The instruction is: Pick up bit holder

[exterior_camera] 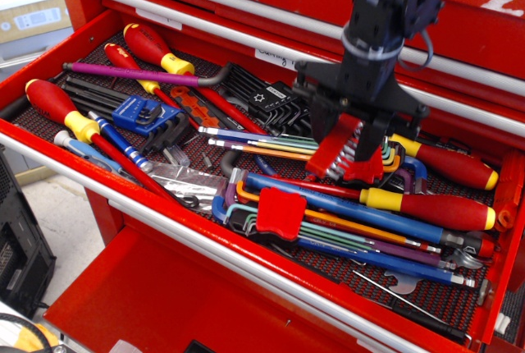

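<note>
The bit holder (335, 149) is a narrow red plastic strip with a row of short silver bits along one side. It hangs tilted in my gripper (353, 141), lifted clear of the tools in the open red drawer (246, 254). The black fingers are shut on it near its middle. Behind and below it lies another red clip (371, 174) with coloured hex keys, and a squarish red clip (281, 212) on long rainbow hex keys sits lower in the drawer.
Red and yellow screwdrivers (431, 209) lie right of the gripper and more (61, 111) at the left. A blue hex-key holder (141, 113) and black key sets (271, 98) lie at the back left. A closed drawer front (459, 41) is behind the arm.
</note>
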`<act>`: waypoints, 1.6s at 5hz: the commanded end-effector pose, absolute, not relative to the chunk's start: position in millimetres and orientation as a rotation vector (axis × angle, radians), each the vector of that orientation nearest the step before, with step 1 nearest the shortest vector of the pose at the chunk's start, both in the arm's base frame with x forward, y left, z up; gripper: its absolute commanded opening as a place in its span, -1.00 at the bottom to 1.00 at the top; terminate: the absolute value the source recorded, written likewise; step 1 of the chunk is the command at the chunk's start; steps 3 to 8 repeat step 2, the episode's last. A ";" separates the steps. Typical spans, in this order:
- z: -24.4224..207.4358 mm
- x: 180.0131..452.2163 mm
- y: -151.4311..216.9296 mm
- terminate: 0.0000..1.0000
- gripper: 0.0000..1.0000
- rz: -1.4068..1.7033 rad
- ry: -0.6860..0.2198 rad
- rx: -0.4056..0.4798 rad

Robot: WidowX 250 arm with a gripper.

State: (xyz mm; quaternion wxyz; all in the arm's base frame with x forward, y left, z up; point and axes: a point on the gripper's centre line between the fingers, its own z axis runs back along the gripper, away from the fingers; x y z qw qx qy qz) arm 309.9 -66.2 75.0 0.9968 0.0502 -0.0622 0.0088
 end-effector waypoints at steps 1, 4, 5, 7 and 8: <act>159.7 316.8 -55.8 -1.00 -1.00 -0.039 -0.261 0.173; 163.7 312.7 -57.7 1.00 -1.00 -0.047 -0.269 0.164; 163.7 312.7 -57.7 1.00 -1.00 -0.047 -0.269 0.164; 163.7 312.7 -57.7 1.00 -1.00 -0.047 -0.269 0.164; 163.7 312.7 -57.7 1.00 -1.00 -0.047 -0.269 0.164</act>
